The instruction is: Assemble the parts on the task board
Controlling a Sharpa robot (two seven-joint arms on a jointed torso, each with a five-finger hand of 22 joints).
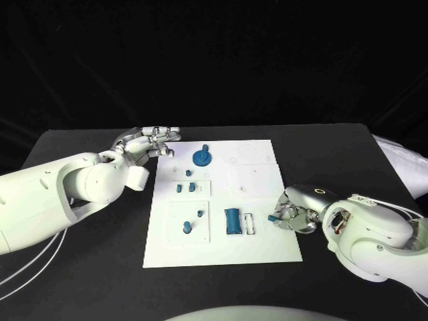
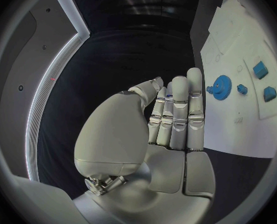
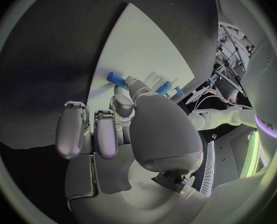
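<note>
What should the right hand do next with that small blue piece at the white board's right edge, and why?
Probably set the small blue cylindrical part down and let go of it. The right hand sits at the right edge of the white task board, fingers closed on the part. The left hand rests off the board, holding nothing.
</note>
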